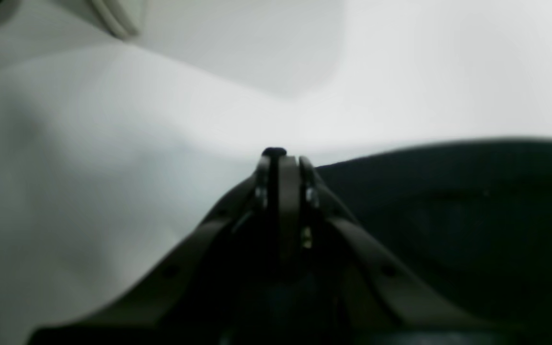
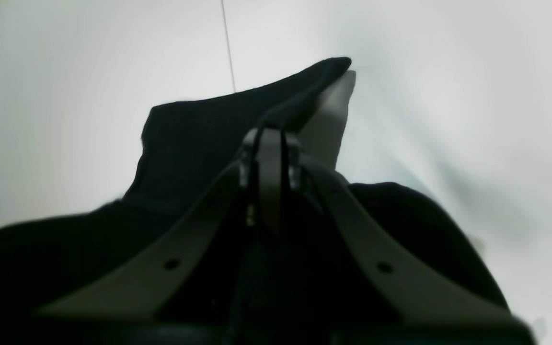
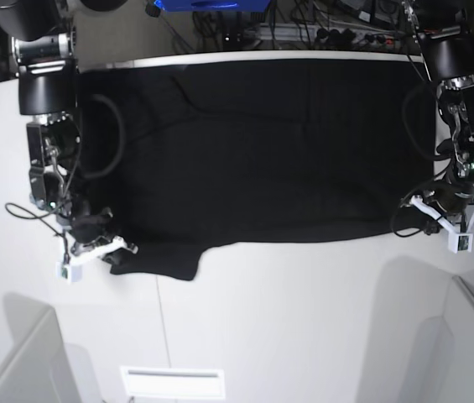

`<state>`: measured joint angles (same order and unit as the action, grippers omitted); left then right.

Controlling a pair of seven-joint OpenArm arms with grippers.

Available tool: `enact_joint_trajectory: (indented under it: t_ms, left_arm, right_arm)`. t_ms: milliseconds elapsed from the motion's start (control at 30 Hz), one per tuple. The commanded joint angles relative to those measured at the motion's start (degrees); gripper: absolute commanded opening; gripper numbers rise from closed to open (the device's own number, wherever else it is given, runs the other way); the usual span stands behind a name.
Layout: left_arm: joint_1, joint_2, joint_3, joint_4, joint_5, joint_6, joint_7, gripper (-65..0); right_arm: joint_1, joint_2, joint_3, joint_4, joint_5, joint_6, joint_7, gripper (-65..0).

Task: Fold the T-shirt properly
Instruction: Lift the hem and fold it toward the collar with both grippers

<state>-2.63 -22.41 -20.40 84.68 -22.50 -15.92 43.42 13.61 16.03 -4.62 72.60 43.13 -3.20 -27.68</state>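
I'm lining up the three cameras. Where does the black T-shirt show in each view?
Base: T-shirt spread across the upper middle of the table.
Left wrist: dark cloth at lower right, beside the left gripper.
Right wrist: fills the lower centre, pinched by the right gripper.
Shared landmark: white table.

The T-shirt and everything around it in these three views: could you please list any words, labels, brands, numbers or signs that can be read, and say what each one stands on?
None can be read.
T-shirt: plain black side up, no print or label visible.
Left hand and right hand: no markings legible.
Blue object at the table's far edge: no readable text.
Both wrist views: too blurred for any lettering.
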Motion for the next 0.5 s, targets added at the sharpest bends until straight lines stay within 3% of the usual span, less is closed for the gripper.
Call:
enact_joint_trajectory:
  t_ms: [0,133,400,467]
  left_arm:
    - [-0.6,-1.2,-0.5,1.8,-0.3,0.1,-1.0,-65.0]
    - [2.1,-1.2,-0.5,4.9,-0.4,0.1,-1.0,-65.0]
    - [7.8,-1.0,-3.4,10.0,-0.4,-0.2,0.5,-65.0]
    - [7.9,-1.1,-3.7,10.1,-0.4,-2.5,2.7,-65.0]
  right_arm:
    - [1.0,0.5,0.3,2.0,0.4,0.0,1.1,-65.0]
    - [-1.3,0.6,0.3,5.5,0.4,-3.0,1.0,-65.0]
    - [-6.5,1.6,1.7,11.3,0.6,-3.2,1.0,-65.0]
    - [-7.8,1.6,3.9,11.8,0.5,-3.2,0.7,-65.0]
